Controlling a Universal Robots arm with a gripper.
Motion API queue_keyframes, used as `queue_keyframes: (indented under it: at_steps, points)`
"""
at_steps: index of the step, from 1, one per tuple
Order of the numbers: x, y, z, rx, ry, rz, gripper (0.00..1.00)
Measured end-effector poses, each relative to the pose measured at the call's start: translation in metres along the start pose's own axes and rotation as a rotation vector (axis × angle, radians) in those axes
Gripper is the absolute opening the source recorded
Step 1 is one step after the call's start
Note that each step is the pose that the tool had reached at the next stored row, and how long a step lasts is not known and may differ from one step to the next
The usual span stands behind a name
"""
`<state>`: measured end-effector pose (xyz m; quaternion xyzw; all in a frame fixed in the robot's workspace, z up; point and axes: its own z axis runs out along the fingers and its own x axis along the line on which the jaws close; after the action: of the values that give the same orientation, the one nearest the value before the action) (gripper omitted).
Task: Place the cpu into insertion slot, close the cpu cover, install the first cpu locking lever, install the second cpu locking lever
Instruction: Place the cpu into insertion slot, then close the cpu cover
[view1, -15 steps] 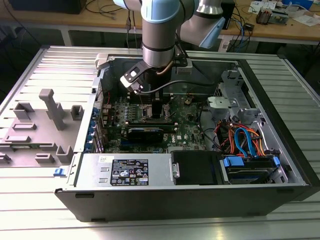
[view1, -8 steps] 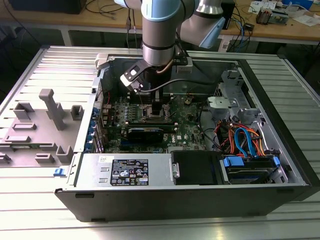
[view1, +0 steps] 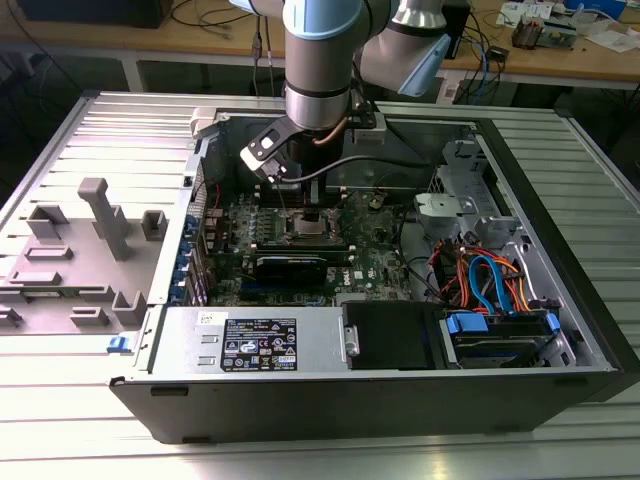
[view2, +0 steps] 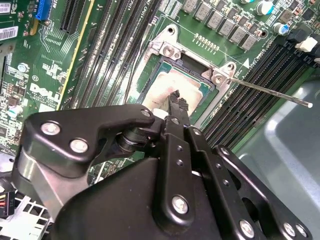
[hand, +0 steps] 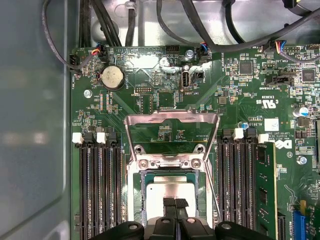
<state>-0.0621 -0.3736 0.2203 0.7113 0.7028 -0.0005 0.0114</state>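
The cpu (hand: 172, 190) lies in the insertion slot (hand: 133, 200), right under the gripper (hand: 175, 204), whose tips are pressed together. The cpu cover (hand: 172, 116) stands open beside the slot. I think a soft, straight touch keeps the cpu flat.

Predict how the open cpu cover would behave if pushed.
The cpu cover looks like thin metal plate, so probably stiff and light. It seems hinged beside the insertion slot, so a push would likely swing it, not slide it.

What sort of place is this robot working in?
Probably an electronics lab or workshop: an open computer case sits on a slatted metal table, a robot arm reaches into it, and the wooden benches behind are strewn with cables.
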Motion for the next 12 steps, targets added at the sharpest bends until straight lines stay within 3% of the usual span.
queue_keyframes:
  at_steps: [12]
  points:
    - [0.0, 0.0, 0.0, -0.0001, 0.0002, -0.001, 0.11]
